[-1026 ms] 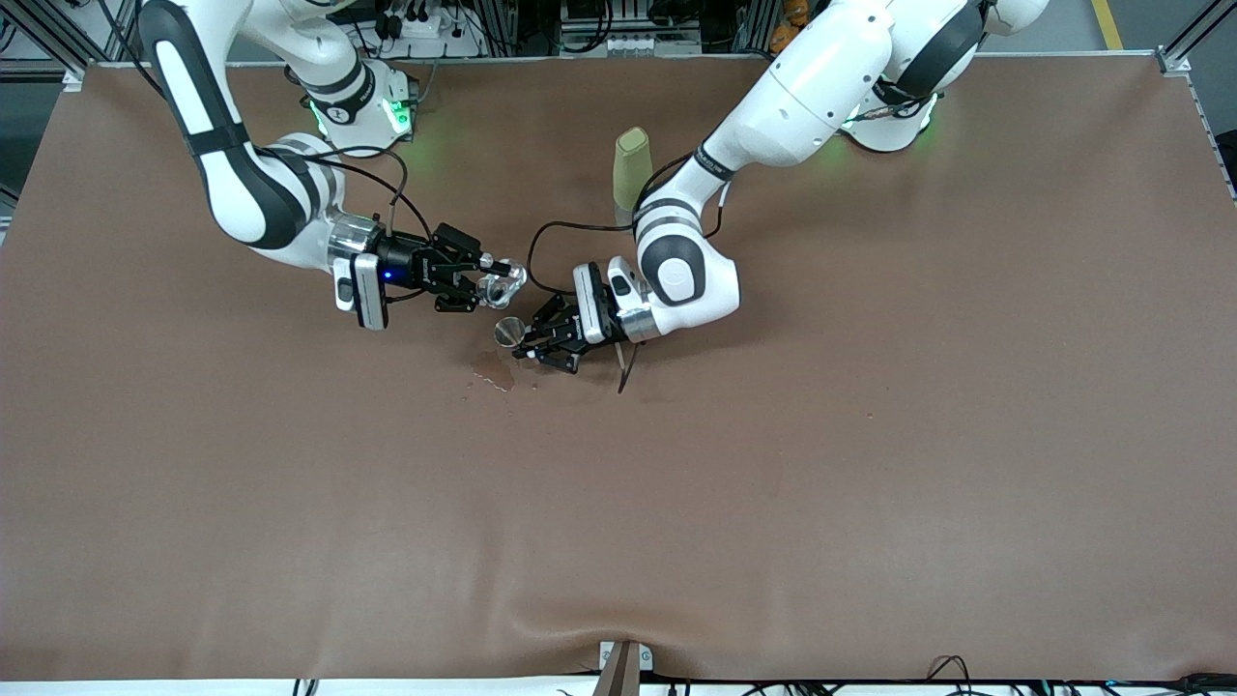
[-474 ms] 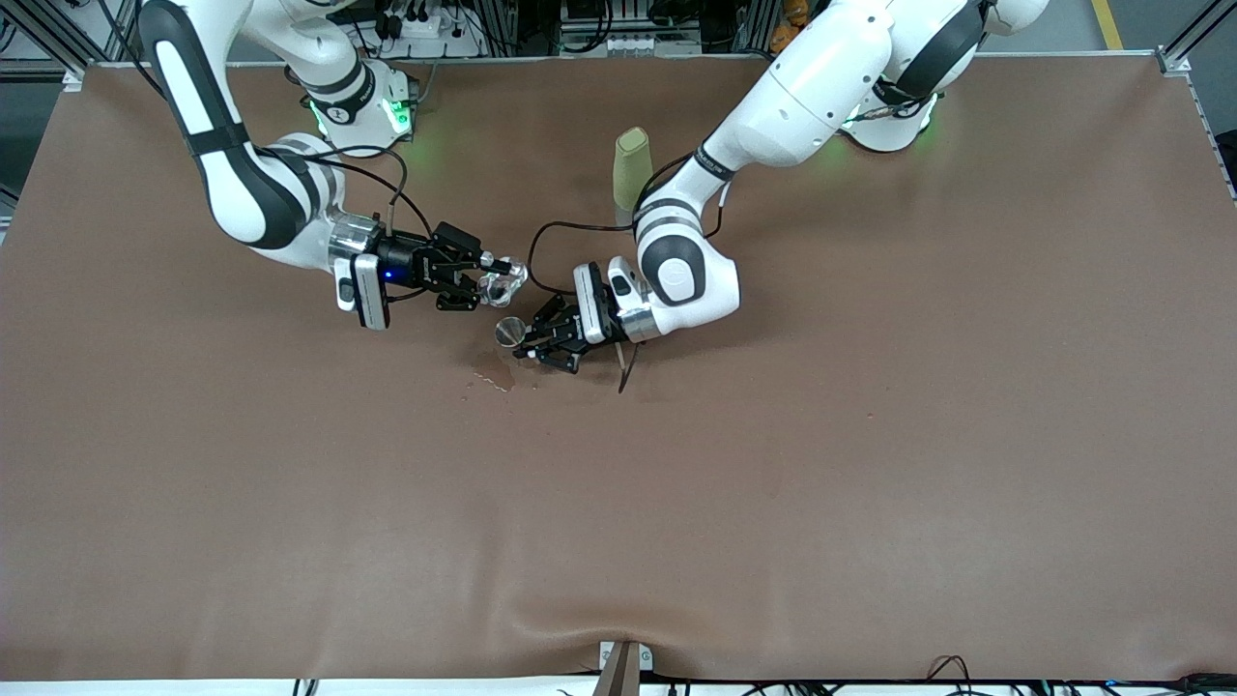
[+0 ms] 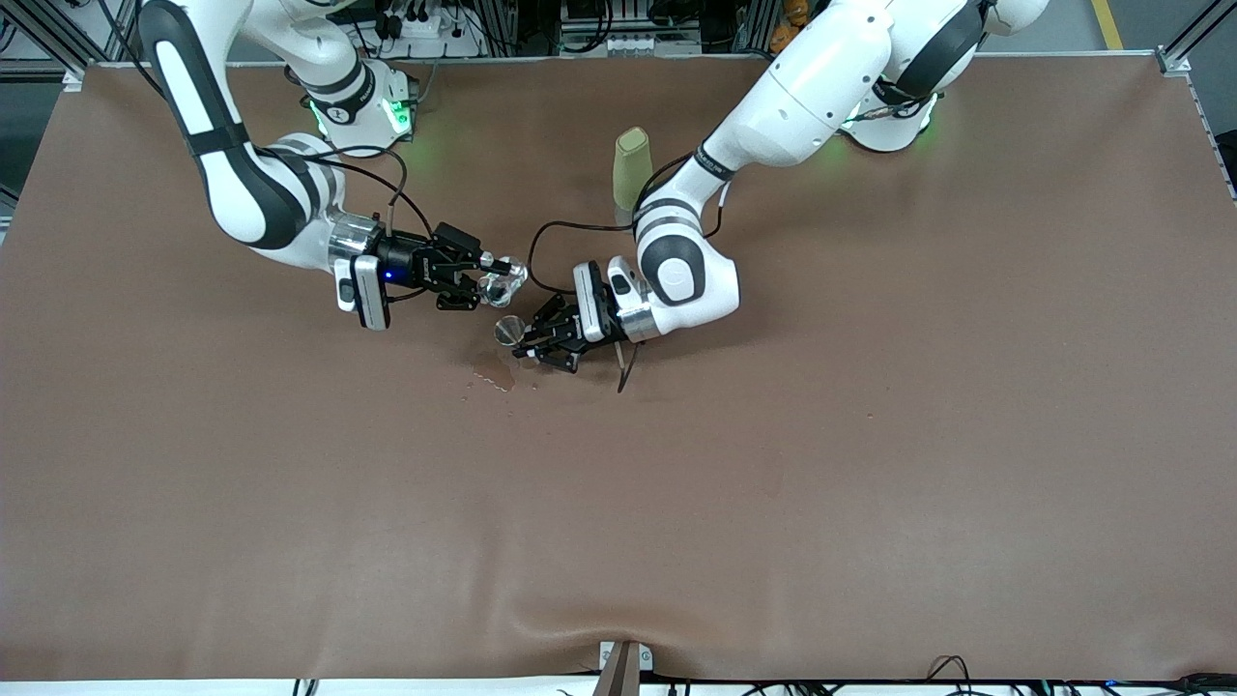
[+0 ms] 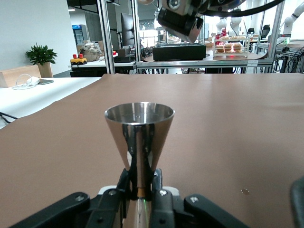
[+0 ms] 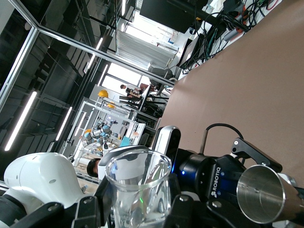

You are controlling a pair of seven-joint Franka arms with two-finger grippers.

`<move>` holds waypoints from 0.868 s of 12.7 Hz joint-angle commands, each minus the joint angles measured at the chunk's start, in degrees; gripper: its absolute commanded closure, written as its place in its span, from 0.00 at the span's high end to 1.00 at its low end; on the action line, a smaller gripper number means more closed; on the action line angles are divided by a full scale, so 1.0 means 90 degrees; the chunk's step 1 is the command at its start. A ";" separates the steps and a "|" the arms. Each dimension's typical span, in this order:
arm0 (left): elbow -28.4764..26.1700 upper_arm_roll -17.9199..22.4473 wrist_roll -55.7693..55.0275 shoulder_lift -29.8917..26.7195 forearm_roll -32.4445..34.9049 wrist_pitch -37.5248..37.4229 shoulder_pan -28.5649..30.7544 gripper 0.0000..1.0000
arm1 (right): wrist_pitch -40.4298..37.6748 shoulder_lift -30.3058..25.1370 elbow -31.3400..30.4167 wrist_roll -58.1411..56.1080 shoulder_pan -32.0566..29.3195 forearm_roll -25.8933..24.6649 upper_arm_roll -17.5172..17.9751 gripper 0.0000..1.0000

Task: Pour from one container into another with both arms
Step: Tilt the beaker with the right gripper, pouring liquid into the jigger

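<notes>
Robotics lab, probably in an open-plan hall: brown-covered table (image 3: 870,483), aluminium frame posts (image 4: 102,35), other workbenches (image 4: 199,59), ceiling strip lights (image 5: 21,118), potted plant (image 4: 40,54).

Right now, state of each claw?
Left claw: closed on the metal jigger, upright over the table.
Right claw: closed on the tiny glass cup, tilted above the jigger.

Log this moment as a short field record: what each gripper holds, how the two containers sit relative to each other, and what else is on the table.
left gripper: shut on the metal jigger, held upright
right gripper: shut on the clear glass cup, tilted
relation: cup mouth beside and above the jigger rim, apart
spill: wet patch on the brown table cover below the jigger
other: olive-green bottle standing near the left arm
</notes>
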 commanded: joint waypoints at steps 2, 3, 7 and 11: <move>0.0036 -0.0013 0.0181 0.0006 -0.0091 -0.0065 0.0032 0.00 | -0.0181 0.0075 0.0000 0.0071 -0.0051 0.0111 0.0026 0.13; 0.0036 -0.0013 0.0181 0.0006 -0.0091 -0.0065 0.0023 0.00 | -0.0181 0.0075 0.0000 0.0071 -0.0051 0.0111 0.0026 0.13; 0.0016 -0.0013 0.0318 0.0006 -0.0091 -0.0065 0.0033 0.00 | -0.0357 0.0085 0.0000 0.0354 -0.0060 0.0111 0.0016 0.13; 0.0016 -0.0013 0.0318 0.0006 -0.0101 -0.0065 0.0033 0.00 | -0.0357 0.0094 0.0000 0.0364 -0.0080 0.0111 0.0016 0.13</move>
